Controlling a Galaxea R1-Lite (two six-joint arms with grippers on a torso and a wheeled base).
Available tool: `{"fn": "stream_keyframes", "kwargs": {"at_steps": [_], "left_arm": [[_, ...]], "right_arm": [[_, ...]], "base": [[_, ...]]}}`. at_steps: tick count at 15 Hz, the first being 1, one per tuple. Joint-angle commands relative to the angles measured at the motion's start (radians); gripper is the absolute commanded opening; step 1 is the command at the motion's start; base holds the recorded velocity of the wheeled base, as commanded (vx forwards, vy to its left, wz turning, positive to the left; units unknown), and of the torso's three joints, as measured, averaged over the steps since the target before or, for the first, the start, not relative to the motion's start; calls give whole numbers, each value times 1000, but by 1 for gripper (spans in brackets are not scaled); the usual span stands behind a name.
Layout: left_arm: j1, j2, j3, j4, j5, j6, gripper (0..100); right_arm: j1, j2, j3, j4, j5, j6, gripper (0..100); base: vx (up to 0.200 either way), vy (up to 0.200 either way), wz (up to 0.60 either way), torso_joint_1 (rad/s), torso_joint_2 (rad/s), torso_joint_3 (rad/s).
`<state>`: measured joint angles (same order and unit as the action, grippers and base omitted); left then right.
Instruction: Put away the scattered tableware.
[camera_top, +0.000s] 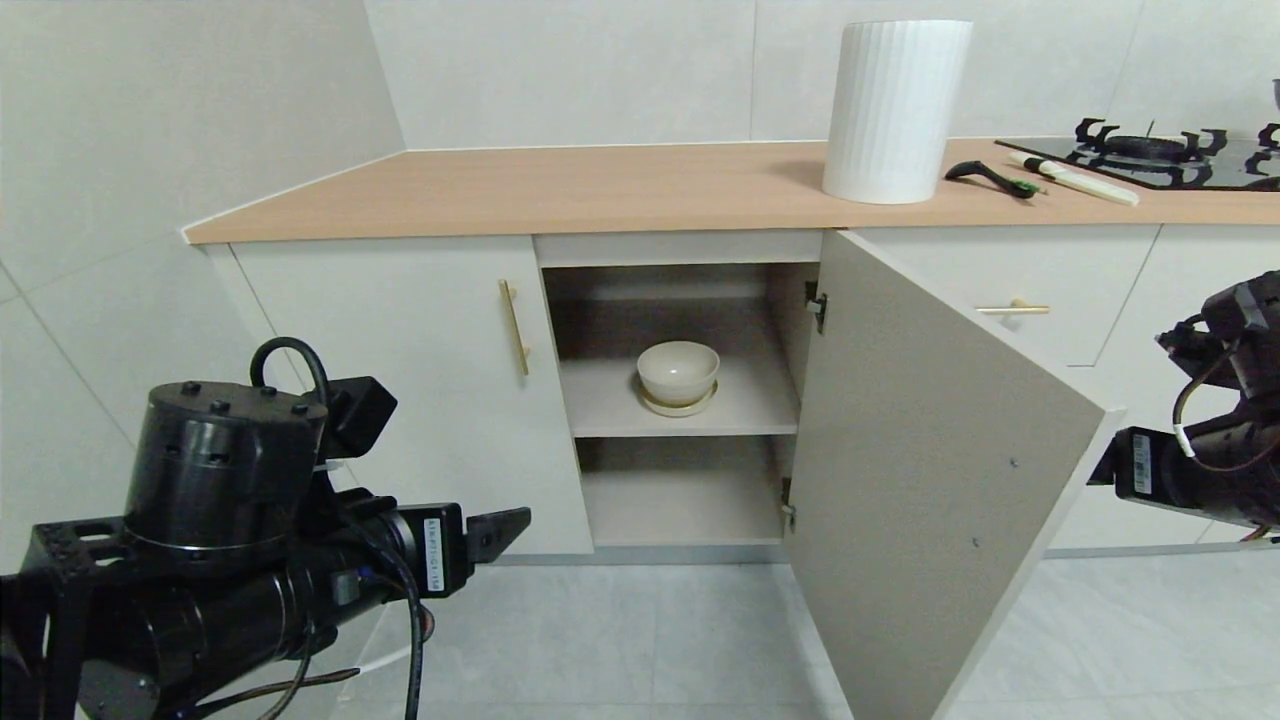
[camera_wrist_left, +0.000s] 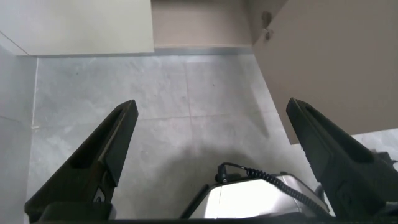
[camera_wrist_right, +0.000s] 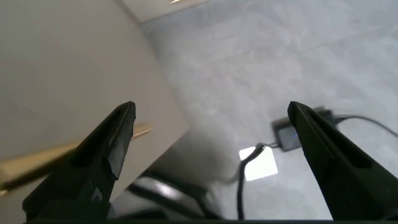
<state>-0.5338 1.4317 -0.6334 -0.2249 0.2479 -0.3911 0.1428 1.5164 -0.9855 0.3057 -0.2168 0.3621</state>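
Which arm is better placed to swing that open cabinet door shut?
Right, likely. The right gripper, jaws open, sits at the outer face of the open door, with its gold handle close. The left gripper is low, over by the closed door.

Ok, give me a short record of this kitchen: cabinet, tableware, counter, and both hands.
cabinet: right door open, left door shut
tableware: bowl on a small plate, on the upper shelf inside
counter: white ribbed jar, peeler beside it, stove at the right
left hand: open, empty, low over the floor
right hand: open, empty, beside the open door
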Motion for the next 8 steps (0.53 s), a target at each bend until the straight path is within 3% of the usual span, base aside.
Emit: {"fn": "stream_keyframes", "kwargs": {"at_steps": [1,8], "left_arm": [[0,-2,0,-1,1,0,100],[0,-8,-5,-1,2,0,100]], "right_arm": [[63,27,-1,-4,4,29,100],[276,79,-5,-89,5,139,100]], "base": [[0,0,0,0,0,0],[0,0,0,0,0,0]]}}
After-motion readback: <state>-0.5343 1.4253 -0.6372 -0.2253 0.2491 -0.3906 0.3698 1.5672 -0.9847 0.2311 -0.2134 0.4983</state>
